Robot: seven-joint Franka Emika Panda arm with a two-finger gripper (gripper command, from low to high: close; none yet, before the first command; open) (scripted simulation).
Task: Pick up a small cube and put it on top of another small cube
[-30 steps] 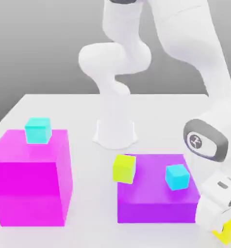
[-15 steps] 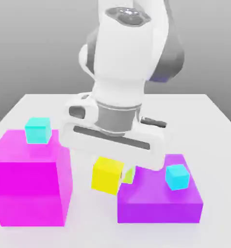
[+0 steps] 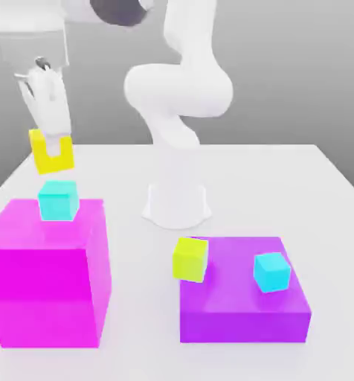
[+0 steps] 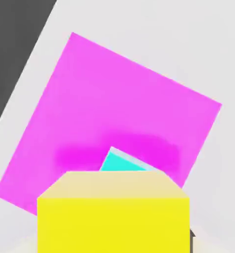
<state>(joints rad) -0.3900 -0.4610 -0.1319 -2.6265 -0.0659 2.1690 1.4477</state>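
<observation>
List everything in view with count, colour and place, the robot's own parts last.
Yellow cube: one, yellow, held in the jaws above the turquoise cube
Turquoise cube: one, turquoise, on the magenta block
Magenta block: one, magenta, at the exterior view's left
Lime cube: one, yellow-green, by the purple block's left edge in the exterior view
Blue cube: one, sky blue, on the purple block
Purple block: one, purple, at the exterior view's right
Table: one, white, under the blocks
Arm: one, white, behind the blocks
Jaws: one pair, white, shut on the yellow cube
</observation>
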